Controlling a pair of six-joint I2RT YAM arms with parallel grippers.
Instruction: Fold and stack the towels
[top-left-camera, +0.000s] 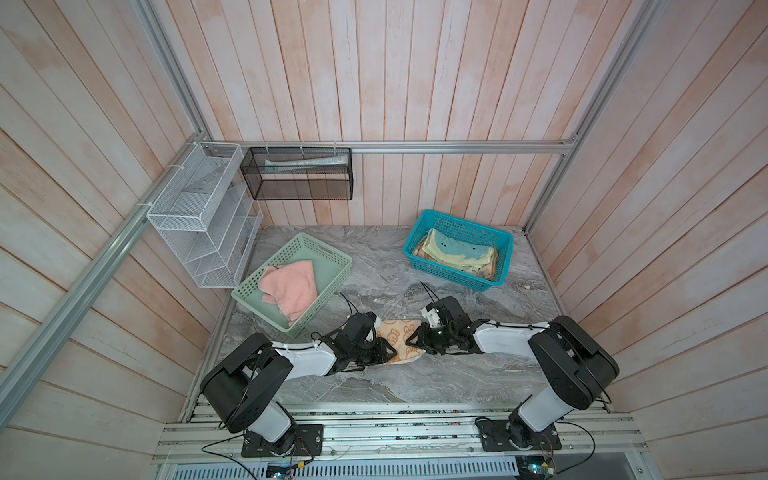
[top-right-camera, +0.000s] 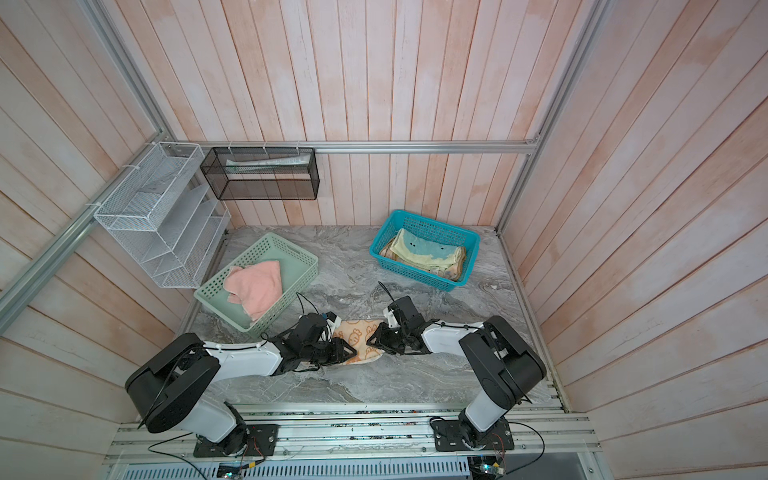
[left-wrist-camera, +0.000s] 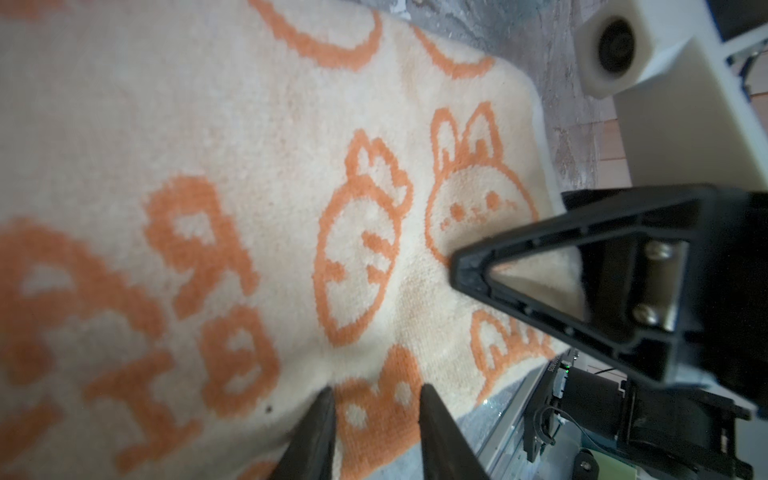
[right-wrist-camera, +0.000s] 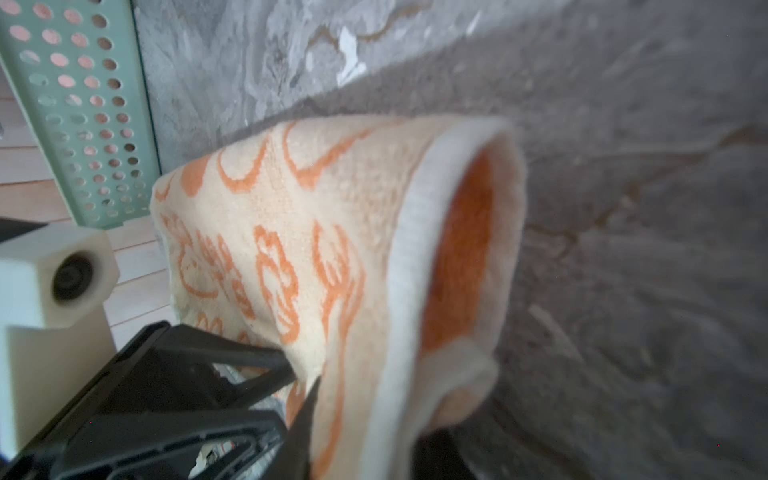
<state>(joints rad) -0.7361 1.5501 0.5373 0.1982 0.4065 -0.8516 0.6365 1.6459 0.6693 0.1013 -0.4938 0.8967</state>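
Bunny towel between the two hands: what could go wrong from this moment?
1. The bunny towel curls at the edge near the right hand, and the right wrist view shows its orange underside. The fold may come out crooked or bunched.
2. The left hand and the right hand work very close together on one small cloth, so their fingers might collide.
3. The mint-green basket stands close beside the left arm; a wide swing could push it.
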